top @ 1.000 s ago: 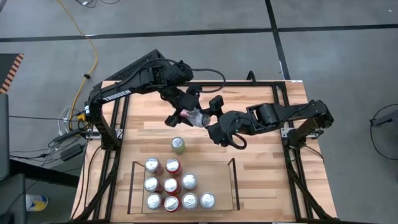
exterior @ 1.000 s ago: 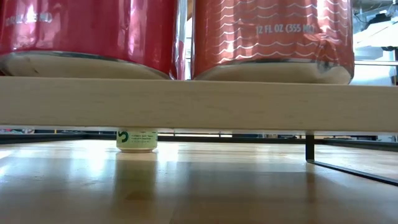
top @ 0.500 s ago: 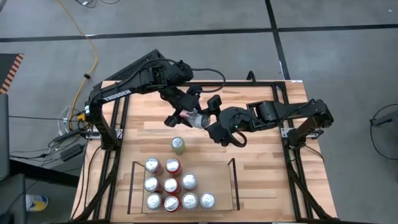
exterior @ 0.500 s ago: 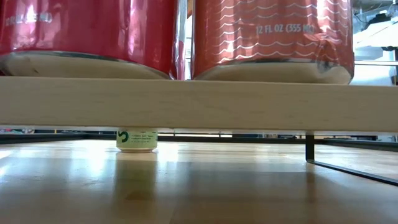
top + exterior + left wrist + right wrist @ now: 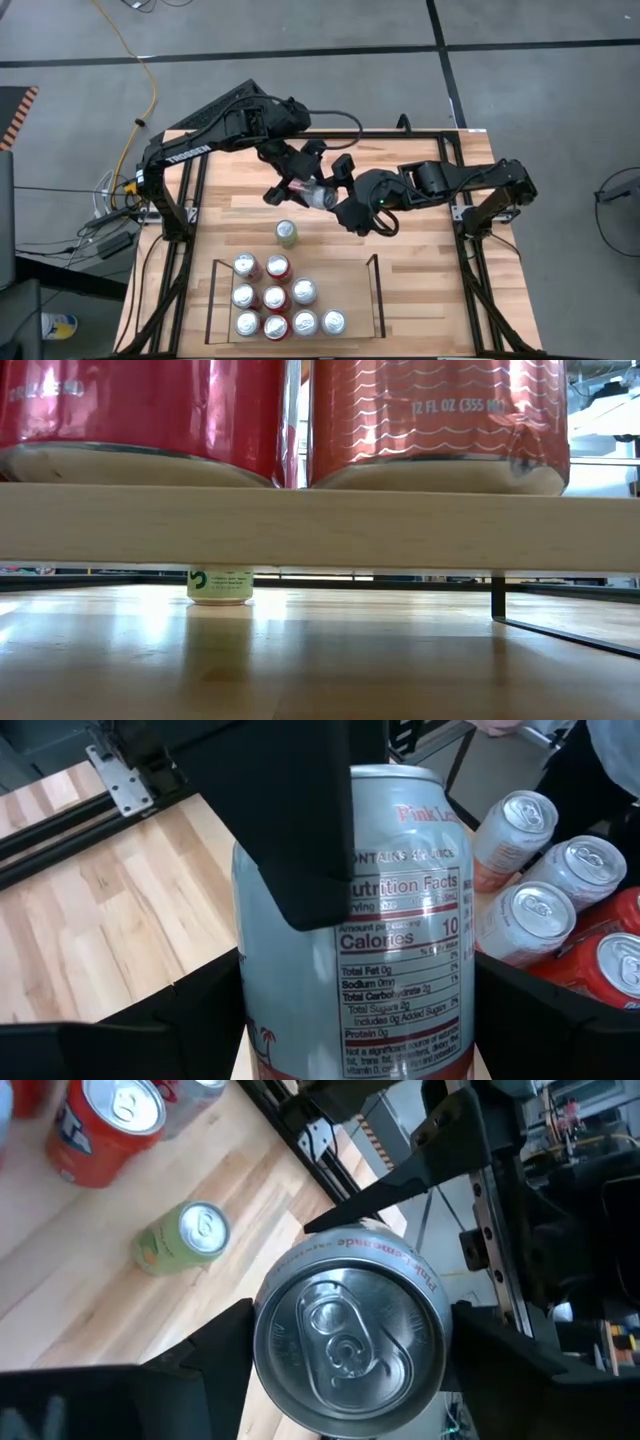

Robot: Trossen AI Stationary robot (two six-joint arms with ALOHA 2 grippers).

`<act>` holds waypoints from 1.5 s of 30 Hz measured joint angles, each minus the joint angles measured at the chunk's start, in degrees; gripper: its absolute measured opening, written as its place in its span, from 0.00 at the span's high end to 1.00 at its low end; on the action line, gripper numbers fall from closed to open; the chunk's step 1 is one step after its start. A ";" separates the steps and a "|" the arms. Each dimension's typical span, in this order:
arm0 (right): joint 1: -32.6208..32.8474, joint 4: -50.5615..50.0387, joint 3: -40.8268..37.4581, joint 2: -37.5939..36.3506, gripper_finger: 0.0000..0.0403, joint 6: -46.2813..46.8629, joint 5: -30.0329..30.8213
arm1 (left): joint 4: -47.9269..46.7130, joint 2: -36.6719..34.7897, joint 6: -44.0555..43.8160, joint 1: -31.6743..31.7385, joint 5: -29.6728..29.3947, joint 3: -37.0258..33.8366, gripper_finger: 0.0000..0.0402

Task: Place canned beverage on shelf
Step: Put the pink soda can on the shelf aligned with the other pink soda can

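A silver can with pink print (image 5: 313, 192) hangs lying roughly level above the middle of the table, with both grippers shut on it. My left gripper (image 5: 298, 186) comes at it from the far left. My right gripper (image 5: 338, 196) comes from the right, at the can's top end (image 5: 345, 1330). The shelf (image 5: 375, 295) sits near the front edge and carries several red and silver cans (image 5: 275, 298) standing on their bases on its plank floor. A green can (image 5: 287, 233) stands alone on the table between the held can and the shelf. My left gripper pinches the can's side wall (image 5: 250, 1010) between its two fingers, which lie across the can. The can is lifted clear of the table, lying about level. My right gripper holds the can at its top end, one finger on either side of the rim (image 5: 268, 1330). The fingers run along the can's length; one finger (image 5: 290, 820) lies flat on the wall. The tabbed top faces back toward the wrist.
Black frame rails (image 5: 190, 200) run along the table's left, right and far sides. Bare wood (image 5: 430, 250) lies right of the green can. In the low view, two red cans (image 5: 150, 410) on the shelf's plank (image 5: 320, 525) fill the foreground.
My right gripper's hand has swung and turned a little about the can's top end, toward the far side. The can and my left gripper have kept their place above the table.
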 joint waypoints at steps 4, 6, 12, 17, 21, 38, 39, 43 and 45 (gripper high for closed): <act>-0.02 0.10 0.00 -0.02 0.38 -0.36 -1.24 | -0.15 0.00 0.01 -0.42 0.04 0.00 0.25; -0.02 0.07 0.00 -0.02 0.44 -0.23 -1.52 | -0.29 0.00 0.03 -0.79 -0.03 0.00 0.25; 0.02 0.04 0.00 0.00 0.44 -0.27 -1.79 | -0.27 0.00 0.95 -2.01 -0.62 0.00 0.25; 1.07 -0.34 -0.11 0.14 0.44 -0.66 -0.38 | -0.82 0.00 0.67 -2.43 -4.52 0.00 0.25; 1.80 0.11 -0.11 0.13 0.44 -0.64 1.21 | -0.90 -0.56 -2.71 -0.95 -4.09 0.00 0.22; 3.49 -3.61 -0.28 0.18 0.44 6.68 4.02 | -3.89 -3.76 -7.14 1.69 -9.51 0.20 0.12; 3.62 -4.59 -0.24 0.15 0.44 8.00 4.06 | -4.14 -4.23 -7.01 1.82 -11.18 0.20 0.12; 4.00 -10.83 1.72 0.15 0.44 13.74 4.02 | -5.69 -5.41 -6.95 2.05 -14.73 0.15 0.12; 4.31 -13.49 3.47 0.08 0.44 17.32 4.00 | -6.29 -6.45 -7.17 2.04 -15.75 0.09 0.12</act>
